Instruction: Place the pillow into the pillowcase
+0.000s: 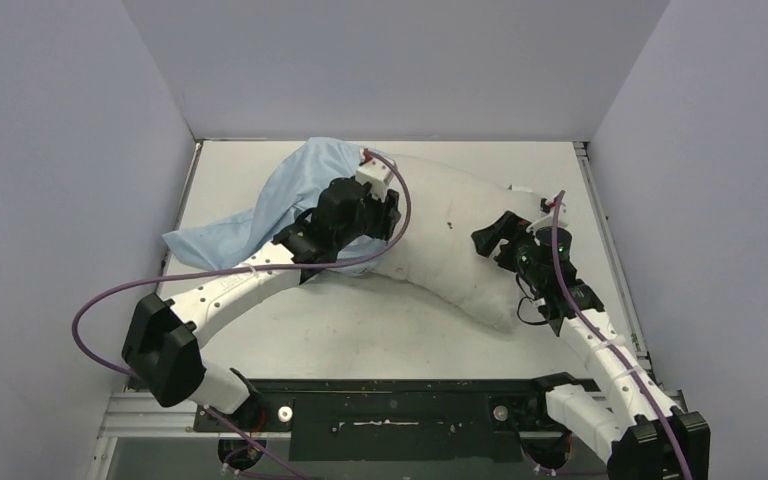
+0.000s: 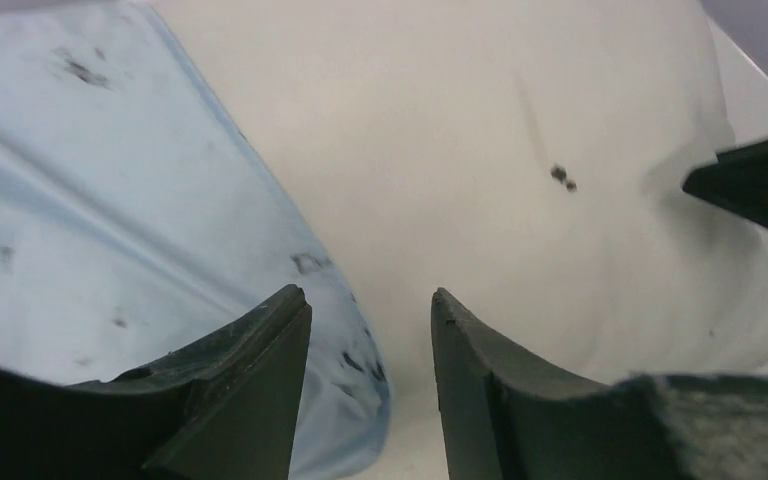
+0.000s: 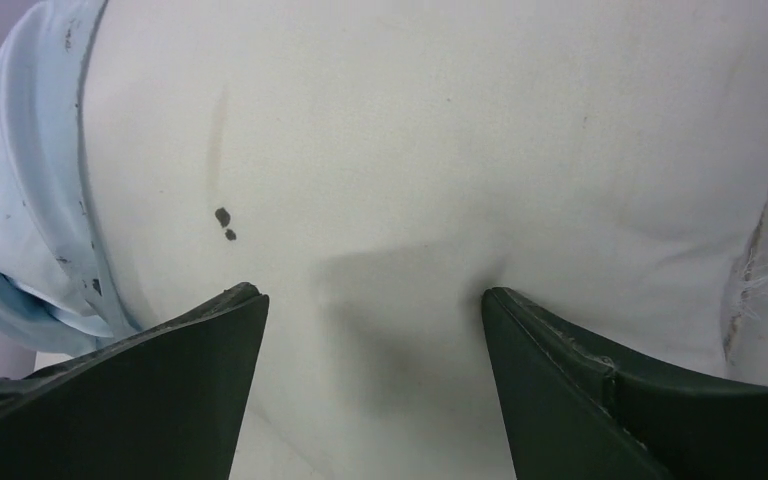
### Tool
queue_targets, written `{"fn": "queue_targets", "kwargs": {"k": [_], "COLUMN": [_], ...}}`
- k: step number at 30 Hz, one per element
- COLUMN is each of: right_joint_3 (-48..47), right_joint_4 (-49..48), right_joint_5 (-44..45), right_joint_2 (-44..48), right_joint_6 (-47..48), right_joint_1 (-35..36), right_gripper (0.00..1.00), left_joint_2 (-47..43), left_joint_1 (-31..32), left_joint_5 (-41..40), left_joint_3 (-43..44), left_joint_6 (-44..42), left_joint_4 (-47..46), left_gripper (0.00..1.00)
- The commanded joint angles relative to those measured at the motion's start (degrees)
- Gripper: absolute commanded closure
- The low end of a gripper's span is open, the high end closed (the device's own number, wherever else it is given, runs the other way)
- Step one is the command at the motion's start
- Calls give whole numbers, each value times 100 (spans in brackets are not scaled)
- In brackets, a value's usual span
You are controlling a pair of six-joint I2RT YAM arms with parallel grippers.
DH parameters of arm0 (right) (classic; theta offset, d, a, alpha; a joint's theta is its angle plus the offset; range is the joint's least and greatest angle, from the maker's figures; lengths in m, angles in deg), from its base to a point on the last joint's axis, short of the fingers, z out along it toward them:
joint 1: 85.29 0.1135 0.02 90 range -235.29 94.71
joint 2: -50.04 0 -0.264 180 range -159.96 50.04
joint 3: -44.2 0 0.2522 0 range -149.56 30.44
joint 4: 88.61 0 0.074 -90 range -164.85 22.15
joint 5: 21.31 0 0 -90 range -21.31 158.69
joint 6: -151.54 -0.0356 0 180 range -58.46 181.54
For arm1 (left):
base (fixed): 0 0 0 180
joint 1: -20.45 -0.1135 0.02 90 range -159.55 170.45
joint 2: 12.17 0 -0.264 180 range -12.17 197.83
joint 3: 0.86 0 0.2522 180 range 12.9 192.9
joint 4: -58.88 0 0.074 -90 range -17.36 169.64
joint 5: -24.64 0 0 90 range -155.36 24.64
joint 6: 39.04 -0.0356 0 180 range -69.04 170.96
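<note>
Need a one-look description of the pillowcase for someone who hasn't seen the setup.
On the white table, look at the far-left area, beyond the left arm. The pillowcase is the thin, wrinkled light blue cloth pulled over one end of the plump off-white pillow; it is the only blue, limp thing there.

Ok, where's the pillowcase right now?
In the top view the pillowcase lies left of centre, its mouth over one end of the pillow, beside the left gripper.

Off-white pillow (image 1: 450,255) lies with one end seemingly inside blue pillowcase (image 1: 250,220).
</note>
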Motion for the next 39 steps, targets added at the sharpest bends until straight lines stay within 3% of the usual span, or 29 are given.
{"fn": "queue_targets", "kwargs": {"k": [1,7,17,19,22,24,27,31,39], "right_joint_3": [-452,-675,-800,-680,-448,-343,-204,-191,-183], "right_joint_4": [353,251,201,85,-245,-503,-793,-986,-1095], "right_joint_5": [230,-268,-453,-620,-1258,-1702,-1828,-1884,-1827], "right_joint_2": [233,-39,-634,-728,-899,-1046,-1061,-1028,-1031], "right_joint_6": [384,610,961,1002,1103,1122,1036,962,831], "right_joint_1": [-173,-668,-858,-865,-858,-821,-707,-545,-316], "right_gripper": [19,16,9,9,14,20,29,38,41], "left_joint_2": [315,1359,2949,3163,3268,3116,2705,2388,1899], "left_joint_1": [-192,-460,-887,-931,-923,-859,-690,-335,35], "left_joint_5": [-837,-1743,-1534,-1278,-490,-89,405,490,1102], "left_joint_3": [754,1718,3005,3224,3389,3279,3010,3047,2501], "left_joint_6": [-452,-679,-788,-905,-1184,-1143,-864,-886,-66], "left_joint_4": [223,-35,-164,-203,-152,-293,-812,-834,-1631], "left_gripper": [53,47,44,57,89,100,100,100,100]}}
